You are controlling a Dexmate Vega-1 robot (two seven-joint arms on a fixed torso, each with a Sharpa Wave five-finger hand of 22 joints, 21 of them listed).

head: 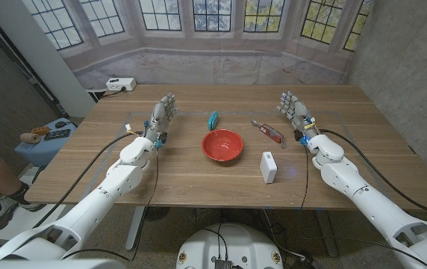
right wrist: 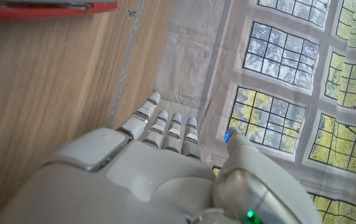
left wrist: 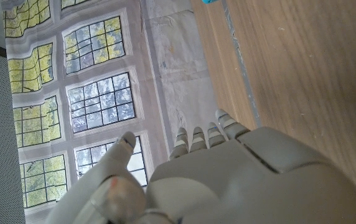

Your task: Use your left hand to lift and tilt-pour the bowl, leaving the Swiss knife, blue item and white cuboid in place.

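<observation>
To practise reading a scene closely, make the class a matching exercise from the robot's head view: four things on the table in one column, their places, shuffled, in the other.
Things:
1. red bowl
2. blue item
3. Swiss knife
4. white cuboid

Places:
A. nearest the table's front edge
B. just behind the bowl
C. middle of the table
D. nearest the right hand

Pairs: 1-C, 2-B, 3-D, 4-A

Around one red bowl point(head: 222, 145) on the counter point(head: 198, 187): one blue item point(head: 213, 119) behind it, one white cuboid point(head: 269, 167), and what looks like one Swiss knife point(head: 269, 131).
</observation>
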